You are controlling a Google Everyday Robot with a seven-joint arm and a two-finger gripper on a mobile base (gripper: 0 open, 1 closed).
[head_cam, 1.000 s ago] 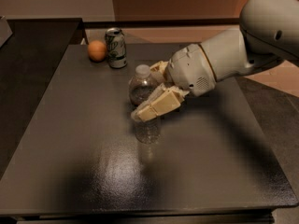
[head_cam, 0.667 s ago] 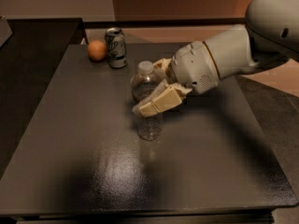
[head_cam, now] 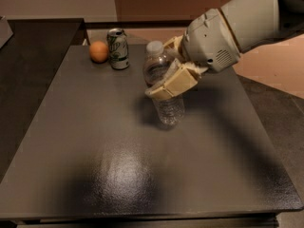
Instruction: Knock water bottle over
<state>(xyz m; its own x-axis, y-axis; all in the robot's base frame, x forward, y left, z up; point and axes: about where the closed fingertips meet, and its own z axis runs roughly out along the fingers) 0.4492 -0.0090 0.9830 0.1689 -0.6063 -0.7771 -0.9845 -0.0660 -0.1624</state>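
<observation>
While the small clear ribbed plastic water bottle with a white cap (head_cam: 170,109) stands near-upright mid dark tabletop (head_cam: 95,151), I log nothing knocked over | my beige tool (head_cam: 164,80) sits against its midsection, clenched | toppling push left to do

White arm (head_cam: 247,18) reaches in from upper right, wrist angled down-left, tan claw (head_cam: 161,72) low over the middle of the worktop (head_cam: 95,141).
</observation>
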